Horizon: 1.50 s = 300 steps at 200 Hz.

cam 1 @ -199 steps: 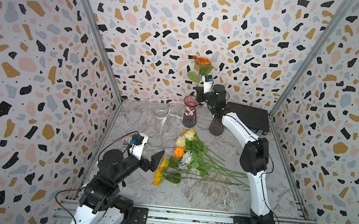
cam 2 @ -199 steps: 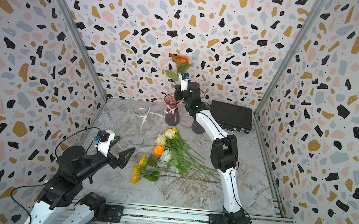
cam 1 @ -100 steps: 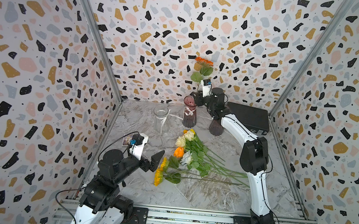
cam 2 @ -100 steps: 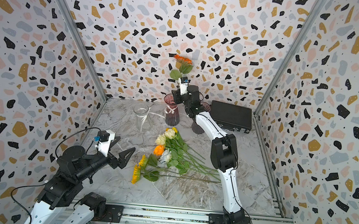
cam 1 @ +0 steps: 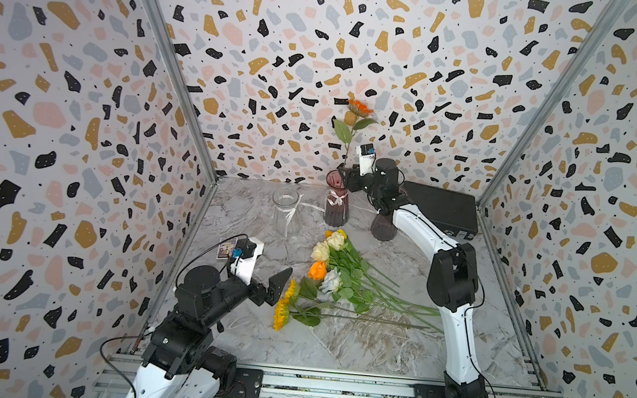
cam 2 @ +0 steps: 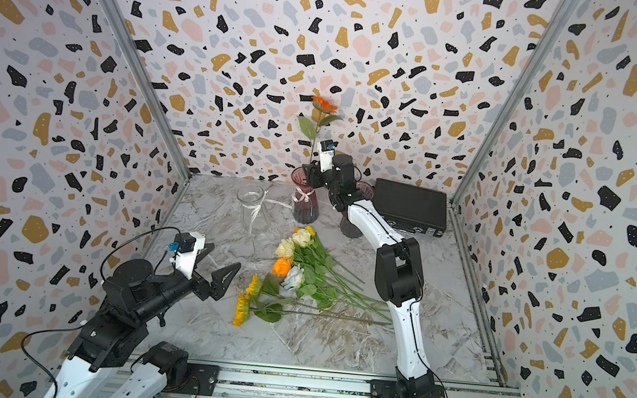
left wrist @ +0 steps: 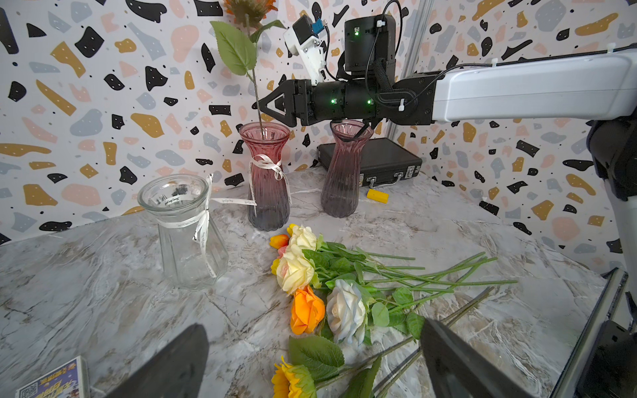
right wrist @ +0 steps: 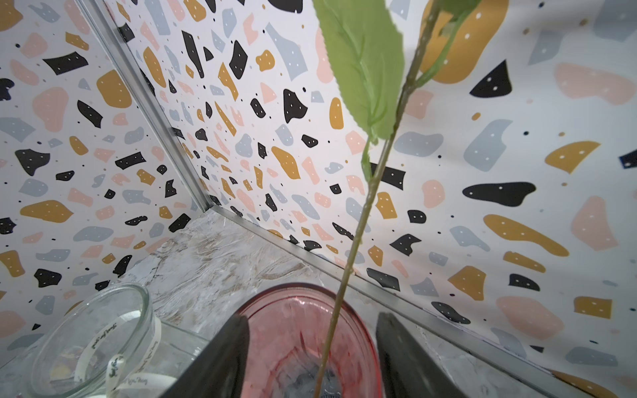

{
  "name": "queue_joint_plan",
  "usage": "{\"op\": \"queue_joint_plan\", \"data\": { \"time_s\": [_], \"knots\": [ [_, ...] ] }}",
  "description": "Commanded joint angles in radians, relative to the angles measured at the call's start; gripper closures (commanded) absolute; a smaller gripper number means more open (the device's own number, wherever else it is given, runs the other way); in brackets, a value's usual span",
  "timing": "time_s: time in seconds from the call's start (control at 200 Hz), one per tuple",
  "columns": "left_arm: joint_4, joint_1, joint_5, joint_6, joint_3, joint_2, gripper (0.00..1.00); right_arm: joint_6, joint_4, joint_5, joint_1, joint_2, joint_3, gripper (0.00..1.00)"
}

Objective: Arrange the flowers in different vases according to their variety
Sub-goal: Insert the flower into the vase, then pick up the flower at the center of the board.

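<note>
An orange sunflower [cam 1: 359, 108] [cam 2: 324, 104] stands upright in the pink vase with the white ribbon bow [cam 1: 335, 205] [left wrist: 267, 179] at the back. My right gripper [cam 1: 345, 176] [right wrist: 310, 318] hovers open just over that vase's rim [right wrist: 293, 310]. The stem [right wrist: 358, 237] passes between its fingers without touching them. A clear vase [cam 1: 284, 210] stands to the left, and another pink vase [cam 1: 384, 226] sits partly behind the right arm. Roses [cam 1: 327, 256], tulips [left wrist: 279, 241] and yellow sunflowers [cam 1: 285, 304] lie mid-table. My left gripper [cam 2: 223, 258] [left wrist: 312, 327] is open beside the sunflowers and holds nothing.
A black case [cam 1: 443, 210] lies at the back right, with a small yellow block [left wrist: 377, 195] in front of it. A small printed box [cam 1: 226, 247] sits by the left wall. Long green stems [cam 1: 390, 306] fan toward the right arm's base. Patterned walls close three sides.
My right gripper's jaws have opened off the sunflower stem and dipped slightly toward the vase rim. The flower now stands in the vase by itself. The left arm has not moved.
</note>
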Motion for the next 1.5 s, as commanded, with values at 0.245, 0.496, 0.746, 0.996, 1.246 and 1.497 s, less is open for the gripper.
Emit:
{"op": "queue_joint_plan", "data": {
  "time_s": [0.245,0.496,0.746,0.996,1.246,1.497],
  "knots": [
    [0.012,-0.004,0.011,-0.053,0.040,0.031,0.01,-0.249,-0.159,0.003,0.073,-0.416,-0.247,0.35],
    [-0.220,-0.004,0.025,-0.135,0.216,0.196,0.00,-0.383,-0.591,0.011,0.167,-0.665,-0.437,0.39],
    [-0.481,-0.005,0.107,-0.068,0.414,0.260,0.01,-0.374,-0.840,-0.030,0.259,-0.801,-0.641,0.44],
    [-0.822,-0.008,0.167,0.134,0.735,0.336,0.00,-0.350,-0.883,-0.018,0.341,-0.783,-0.784,0.49],
    [-0.803,-0.006,0.235,0.209,0.732,0.223,0.00,-0.379,-0.862,0.005,0.441,-0.646,-0.815,0.52],
    [-0.855,-0.006,0.174,0.292,0.733,0.191,0.00,-0.458,-0.861,0.080,0.528,-0.504,-0.774,0.56]
  ]
}}
